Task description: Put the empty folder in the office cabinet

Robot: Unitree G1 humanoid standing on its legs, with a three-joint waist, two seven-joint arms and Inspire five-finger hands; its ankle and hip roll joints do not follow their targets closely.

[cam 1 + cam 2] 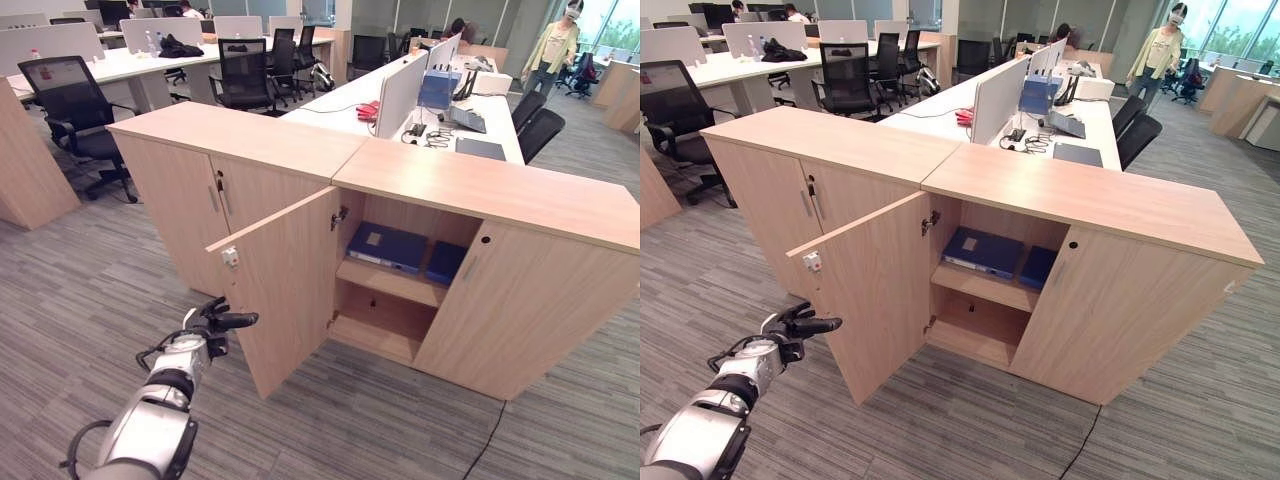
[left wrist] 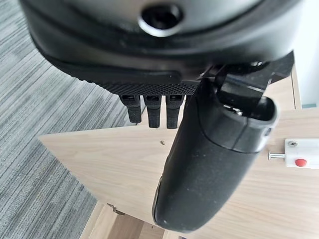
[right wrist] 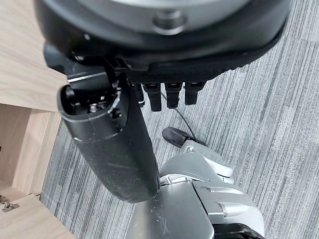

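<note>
folder [image 1: 387,246] flat on cabinet [image 1: 480,190] shelf, 1 o'clock | likely light, stiff, slick; take by spine | left hand [image 1: 222,323] fingers straight, empty | right hand [image 3: 112,142] fingers relaxed, empty

The left arm [image 1: 150,425] is built of rounded silver-grey shells with black rings at the joints. It ends in a dark left hand [image 1: 222,323] — matte black fingers and a thick, smooth black thumb [image 2: 209,164]. The right hand [image 3: 164,55] looks alike — a ribbed black palm edge, a round screw recess and a dark thumb.
</note>
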